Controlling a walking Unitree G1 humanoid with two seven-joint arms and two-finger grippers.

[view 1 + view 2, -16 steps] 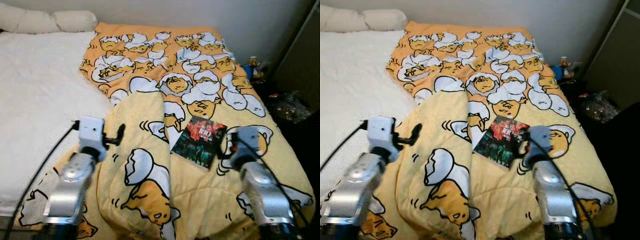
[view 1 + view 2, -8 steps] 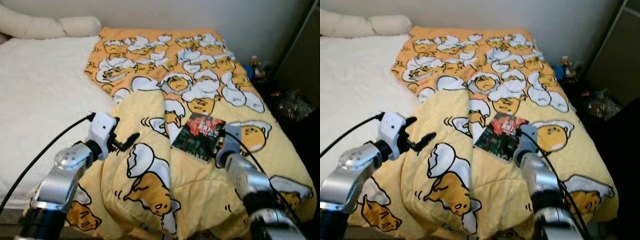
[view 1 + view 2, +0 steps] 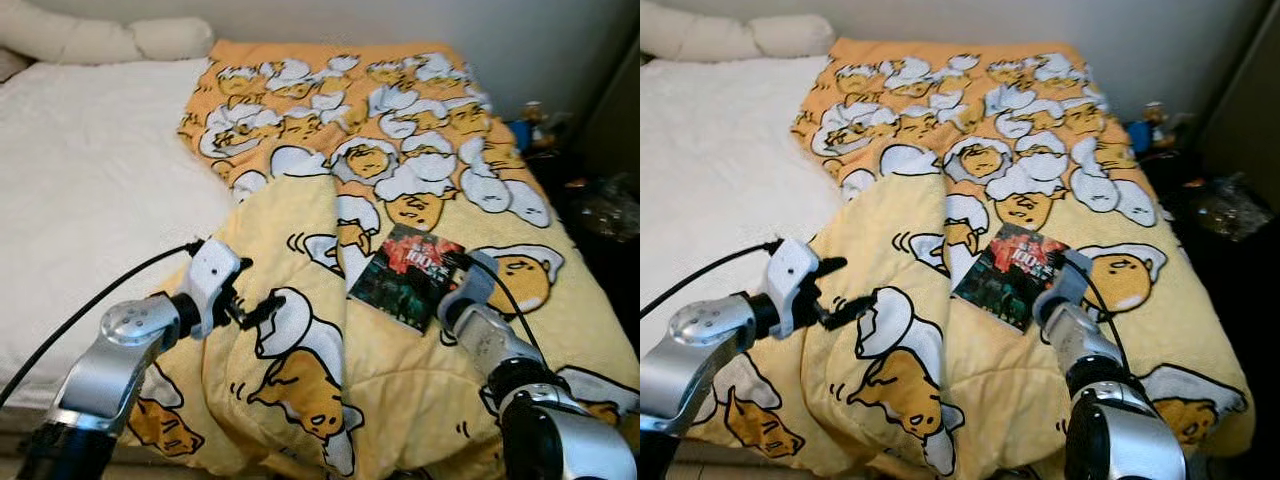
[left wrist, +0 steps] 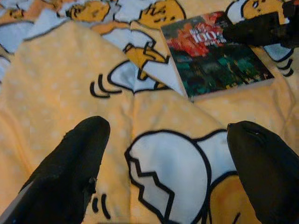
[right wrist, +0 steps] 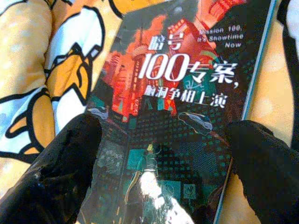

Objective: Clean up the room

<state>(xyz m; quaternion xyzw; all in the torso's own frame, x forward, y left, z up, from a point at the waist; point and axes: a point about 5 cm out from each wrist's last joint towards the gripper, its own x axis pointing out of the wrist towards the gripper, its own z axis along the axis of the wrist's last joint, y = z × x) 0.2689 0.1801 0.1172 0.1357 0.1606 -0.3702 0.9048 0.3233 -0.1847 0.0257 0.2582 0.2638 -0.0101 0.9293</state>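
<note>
A book [image 3: 408, 276] with a dark red and green cover lies flat on the yellow cartoon-egg blanket [image 3: 400, 130] that covers the right half of the bed. My right gripper [image 5: 170, 154] is open just over the book [image 5: 173, 107], one finger at each side of the cover; in the eye views it sits at the book's lower right edge [image 3: 452, 300]. My left gripper [image 3: 258, 285] is open and hovers over a raised fold of the blanket [image 4: 154, 116], left of the book [image 4: 215, 51].
The bare white mattress [image 3: 90, 190] takes up the left of the bed, with pillows [image 3: 110, 40] against the wall. Right of the bed lies a dark floor with clutter [image 3: 610, 210] and a small blue toy [image 3: 527, 125].
The head camera has shifted slightly. My left gripper has swung right over the blanket fold. My right gripper has dropped closer to the book's edge.
</note>
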